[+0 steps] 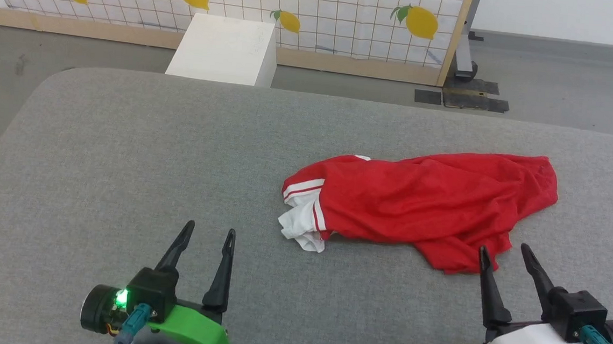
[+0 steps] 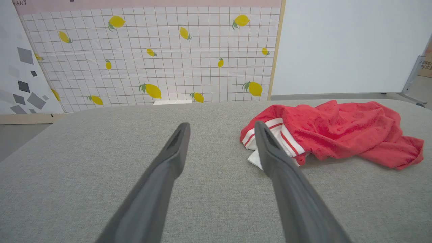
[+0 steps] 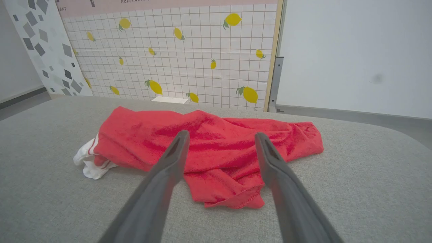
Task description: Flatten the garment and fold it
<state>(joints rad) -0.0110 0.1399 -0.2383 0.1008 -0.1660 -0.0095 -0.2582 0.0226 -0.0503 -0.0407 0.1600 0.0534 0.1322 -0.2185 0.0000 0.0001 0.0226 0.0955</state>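
The garment (image 1: 423, 204) lies crumpled in a long red heap on the right half of the grey table, with a white sleeve and red-white striped trim bunched at its left end. In the left wrist view the garment (image 2: 337, 131) sits to the right of the fingers; in the right wrist view the garment (image 3: 209, 148) lies straight ahead. My left gripper (image 1: 210, 231) stands open near the front edge, left of the heap and apart from it. My right gripper (image 1: 503, 249) is open too, its fingertips at the heap's near edge, holding nothing.
The grey padded table (image 1: 124, 154) has a rounded far edge. Behind it stand a white box (image 1: 223, 50) on the floor and a lemon-patterned grid screen (image 1: 323, 11). A dark metal stand foot (image 1: 464, 70) sits at the screen's right end.
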